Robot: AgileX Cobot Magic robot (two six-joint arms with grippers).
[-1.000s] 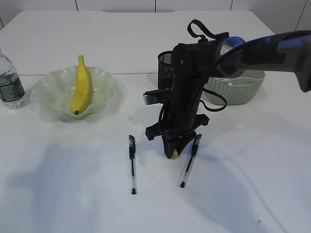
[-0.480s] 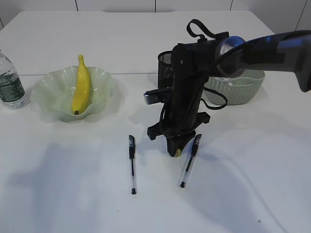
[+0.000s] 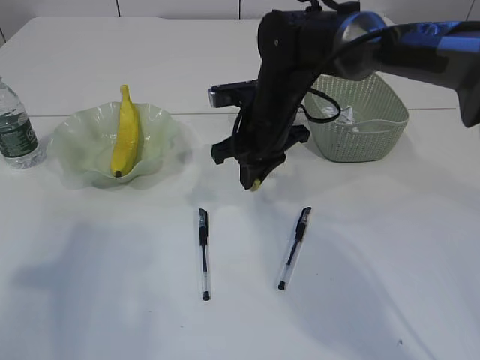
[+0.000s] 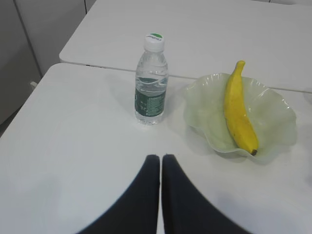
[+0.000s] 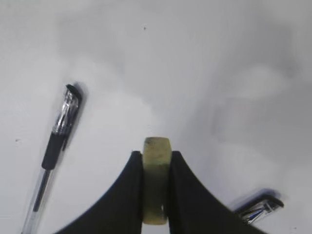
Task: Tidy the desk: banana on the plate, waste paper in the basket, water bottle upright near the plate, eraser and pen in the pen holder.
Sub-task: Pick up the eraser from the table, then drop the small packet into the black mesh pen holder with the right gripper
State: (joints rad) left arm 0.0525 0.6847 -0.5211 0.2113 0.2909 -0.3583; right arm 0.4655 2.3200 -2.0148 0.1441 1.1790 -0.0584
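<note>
The right gripper (image 5: 156, 192) hangs above the white surface (image 3: 112, 300) with its jaws clamped on the eraser (image 5: 156, 179), two pens (image 3: 203, 251) lying below, while the left gripper (image 4: 161, 168) sits with jaws closed, empty, near the water bottle (image 4: 151, 80).

The right gripper (image 3: 253, 182) hangs above the desk (image 3: 112, 300) with a bit of the pale eraser (image 3: 256, 184) showing at its tip. Two pens (image 3: 203, 253) (image 3: 294, 247) lie below it. The banana (image 3: 126, 139) rests in the plate (image 3: 82, 142), the water bottle (image 3: 15, 131) upright beside it; the basket (image 3: 360, 127) sits behind
</note>
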